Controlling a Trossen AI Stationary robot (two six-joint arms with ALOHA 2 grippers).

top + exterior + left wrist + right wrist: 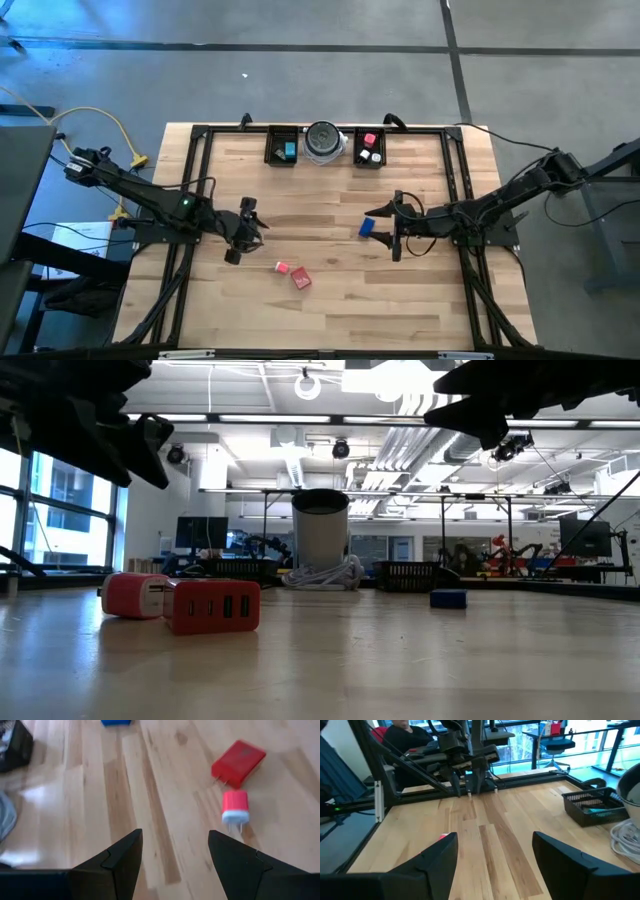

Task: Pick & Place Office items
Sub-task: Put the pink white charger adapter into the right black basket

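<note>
the left hand (pixel 244 230) hangs above the tabletop (pixel 330 300) with its fingers spread and nothing between them. the right hand (pixel 397 226) is spread and empty too, high above the blue piece (pixel 367 227). the red piece (pixel 301 279) and the pink piece (pixel 283 267) lie together near the left hand.

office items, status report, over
Left gripper open, empty, above the table. Right gripper open, empty, high above blue block. Two red pieces and blue block loose mid-table; others already in trays. Nothing in the way.
</note>
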